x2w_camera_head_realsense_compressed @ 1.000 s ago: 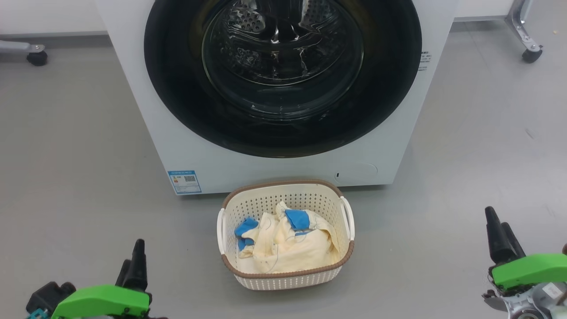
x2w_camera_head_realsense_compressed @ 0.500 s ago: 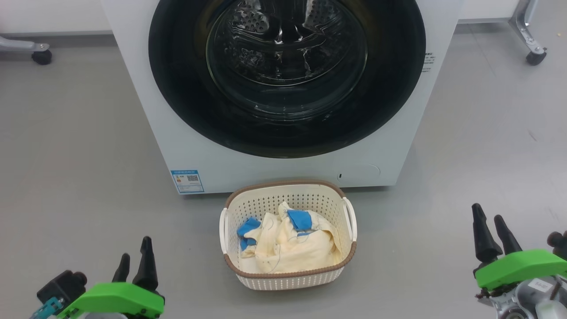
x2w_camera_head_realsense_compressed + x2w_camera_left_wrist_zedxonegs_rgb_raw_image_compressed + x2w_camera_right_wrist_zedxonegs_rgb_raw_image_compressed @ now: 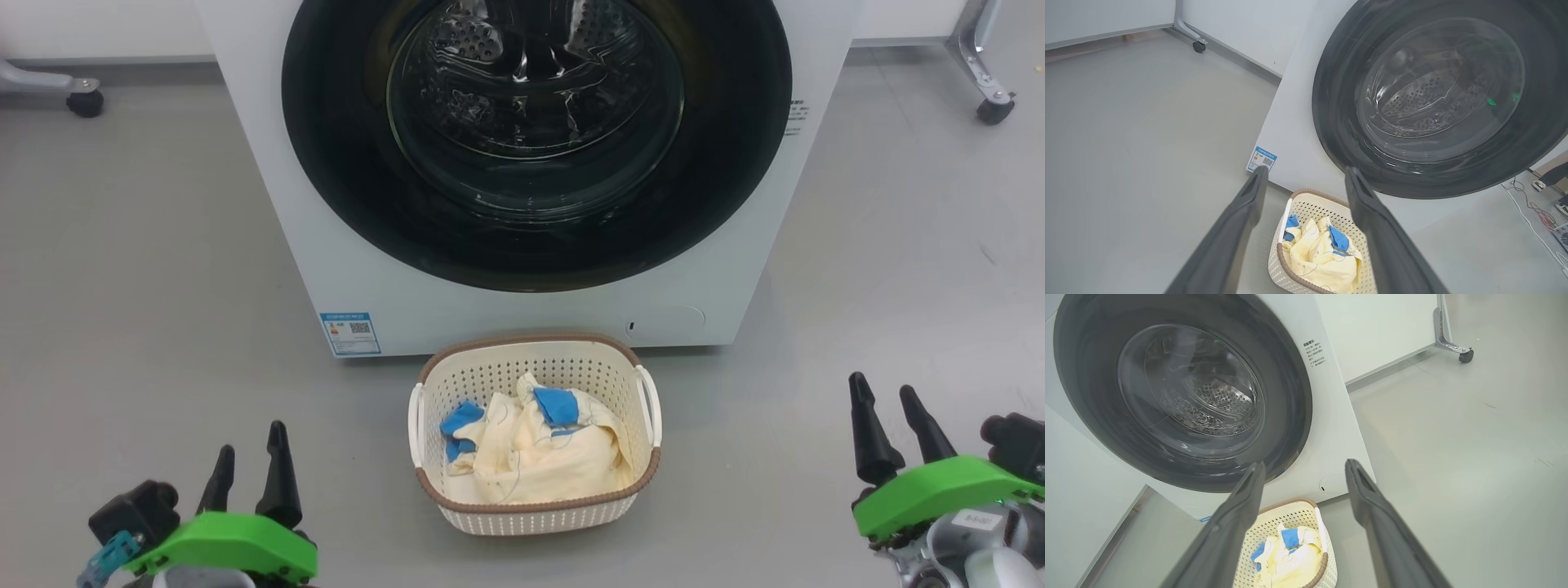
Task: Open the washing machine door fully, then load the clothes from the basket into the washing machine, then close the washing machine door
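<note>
The washing machine (image 3: 522, 318) stands on the grey floor (image 3: 122, 286). The washing machine door (image 3: 536, 122) is closed flush against the white front. The steel drum is visible through the glass bowl.

The basket (image 3: 535, 339) sits on the floor at 6 o'clock from the door, just beside the machine base. The clothes (image 3: 539, 453) lie crumpled inside it, pale yellow with blue patches.

In the head view, the left hand (image 3: 251, 441) is at 8 o'clock from the basket and well apart from it. Its fingers (image 3: 1237, 228) are spread and hold nothing.

The right hand (image 3: 882, 385) is at 3 o'clock from the basket, also well apart. Its fingers (image 3: 1384, 522) are likewise spread and empty.

A blue label (image 3: 351, 333) is at 10 o'clock from the basket.
</note>
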Tool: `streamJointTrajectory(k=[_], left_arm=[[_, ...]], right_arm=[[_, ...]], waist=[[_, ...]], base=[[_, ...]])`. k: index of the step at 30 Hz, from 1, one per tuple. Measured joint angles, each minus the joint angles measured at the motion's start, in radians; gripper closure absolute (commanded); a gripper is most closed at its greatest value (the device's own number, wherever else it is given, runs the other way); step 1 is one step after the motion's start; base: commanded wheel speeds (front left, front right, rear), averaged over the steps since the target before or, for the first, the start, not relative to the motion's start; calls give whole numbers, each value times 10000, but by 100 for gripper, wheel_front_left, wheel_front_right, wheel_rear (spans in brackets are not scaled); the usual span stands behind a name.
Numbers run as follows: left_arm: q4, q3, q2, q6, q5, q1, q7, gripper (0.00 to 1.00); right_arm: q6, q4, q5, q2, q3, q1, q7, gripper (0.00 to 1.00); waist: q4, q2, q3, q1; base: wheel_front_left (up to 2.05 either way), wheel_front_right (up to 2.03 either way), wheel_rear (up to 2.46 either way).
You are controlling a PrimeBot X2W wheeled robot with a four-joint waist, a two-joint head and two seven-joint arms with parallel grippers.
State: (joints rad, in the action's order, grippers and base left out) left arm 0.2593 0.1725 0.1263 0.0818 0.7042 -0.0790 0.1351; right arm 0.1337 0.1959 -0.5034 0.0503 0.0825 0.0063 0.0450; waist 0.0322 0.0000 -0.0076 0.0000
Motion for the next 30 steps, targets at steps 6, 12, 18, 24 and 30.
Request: streamJointTrajectory(k=[6,12,18,24,30], left_arm=[[-27,217,38,75,-658,-6,176,0],[-69,305,81,174,-1375,-73,332,0],[-50,424,117,322,-2059,-220,554,0],[-15,589,142,393,-2629,-226,711,0],[88,725,157,495,-3179,-384,863,0]], right_arm=[[0,-65,763,-10,17,1,90,0],[0,-151,1557,-12,107,0,174,0],[0,-274,2429,-15,148,0,268,0],[0,-410,3143,-21,153,0,347,0],[0,-533,3843,-27,217,0,433,0]], waist=[[16,0,-21,0],[42,0,-41,0],[78,0,-68,0],[116,0,-103,0],[153,0,-124,0]], base=[[0,0,0],[0,0,0],[0,0,0],[0,0,0],[0,0,0]])
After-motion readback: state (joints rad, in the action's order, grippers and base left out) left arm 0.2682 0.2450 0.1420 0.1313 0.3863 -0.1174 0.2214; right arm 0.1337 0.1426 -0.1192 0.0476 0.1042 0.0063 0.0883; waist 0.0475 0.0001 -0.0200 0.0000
